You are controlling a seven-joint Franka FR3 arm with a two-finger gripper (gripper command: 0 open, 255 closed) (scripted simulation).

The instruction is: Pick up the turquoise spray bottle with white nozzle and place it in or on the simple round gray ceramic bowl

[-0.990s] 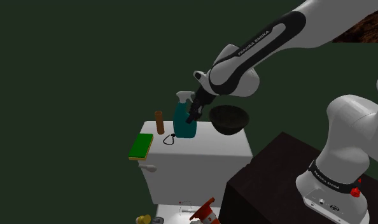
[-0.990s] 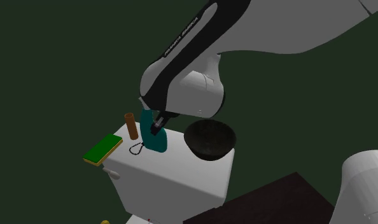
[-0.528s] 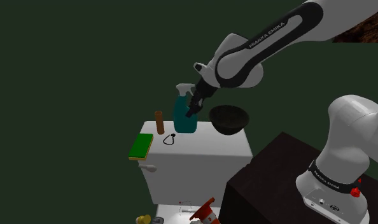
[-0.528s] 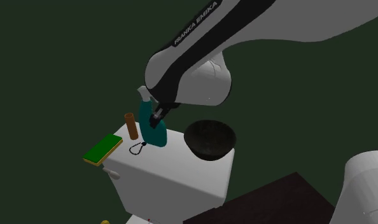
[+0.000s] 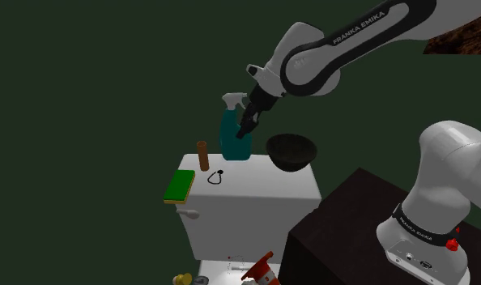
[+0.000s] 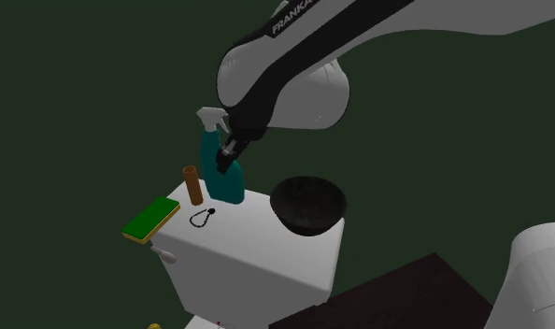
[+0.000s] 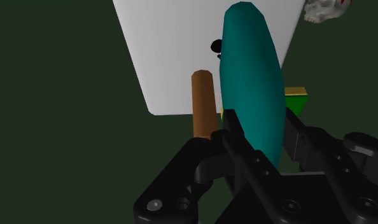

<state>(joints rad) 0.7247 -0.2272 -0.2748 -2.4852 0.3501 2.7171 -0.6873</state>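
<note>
Claw [image 5: 247, 128] and turquoise spray bottle [image 5: 231, 139] have risen together over the last second. The bottle's base, which sat on the white tank lid [image 5: 255, 190], now hangs a little above it. The arm has also lifted higher in both outside views. The pick-up looks done, and what remains is the carry to the dark grey bowl [image 5: 291, 151].

In the wrist view the claw [image 7: 261, 124] is closed on the bottle [image 7: 251, 83], one black finger pressing each side of its body. The bottle extends away from the fingers towards the lid. It hangs roughly upright, white nozzle uppermost, over the left-centre of the lid in the shoulder view.

The brown cylinder [image 5: 203, 155] stands just to its left, near the green sponge [image 5: 180, 186]. The bowl sits to the bottle's right on the lid's far right part, close by, its rim higher than the bottle's base. A further lift, a short sideways move towards the shoulder view's right, then a lowering, should serve.
</note>
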